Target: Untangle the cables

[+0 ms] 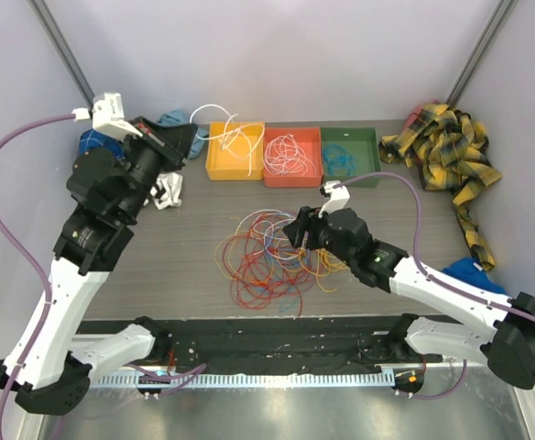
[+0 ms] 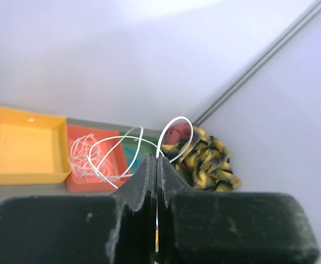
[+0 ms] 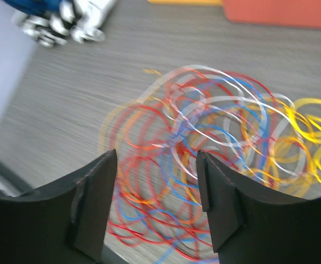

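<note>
Now the tangle lies just in front of the red tray, directly below the right claw, jaws spread wide and empty; the left claw, left of that tray, pinches a white cable.

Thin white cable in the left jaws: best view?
Left wrist: thin white cable loops up from the shut jaws, close up. Top external shows it small, over the yellow plastic tray. Right wrist misses it.
</note>
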Action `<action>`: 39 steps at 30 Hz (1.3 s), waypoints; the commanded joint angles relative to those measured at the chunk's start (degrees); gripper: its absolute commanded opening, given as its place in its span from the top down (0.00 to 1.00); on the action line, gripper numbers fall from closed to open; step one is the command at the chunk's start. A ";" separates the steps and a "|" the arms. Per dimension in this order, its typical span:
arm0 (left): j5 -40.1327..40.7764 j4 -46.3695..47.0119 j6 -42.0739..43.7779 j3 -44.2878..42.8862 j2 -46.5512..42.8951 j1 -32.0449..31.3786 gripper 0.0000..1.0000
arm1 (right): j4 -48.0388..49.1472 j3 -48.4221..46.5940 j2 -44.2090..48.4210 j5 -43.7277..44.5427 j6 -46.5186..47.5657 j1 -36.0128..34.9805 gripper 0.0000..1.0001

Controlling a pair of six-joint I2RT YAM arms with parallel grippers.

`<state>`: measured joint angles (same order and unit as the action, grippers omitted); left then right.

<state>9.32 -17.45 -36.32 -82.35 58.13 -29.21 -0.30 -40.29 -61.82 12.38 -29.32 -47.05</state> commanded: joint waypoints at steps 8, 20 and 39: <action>-9.06 -9.17 2.30 -8.36 7.00 -0.50 1.00 | 16.82 -6.02 5.39 0.19 1.71 -2.08 0.28; -12.31 -9.18 1.77 -4.32 7.44 -2.69 1.00 | 17.08 -17.53 -0.57 0.19 6.47 -2.17 0.28; -10.47 -11.64 3.62 -2.91 4.54 -3.92 1.00 | 14.97 -27.12 -13.77 5.63 9.28 -2.00 0.99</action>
<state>-1.56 -28.71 -34.37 -85.76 64.86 -32.88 13.21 -65.10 -76.88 14.50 -20.84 -49.01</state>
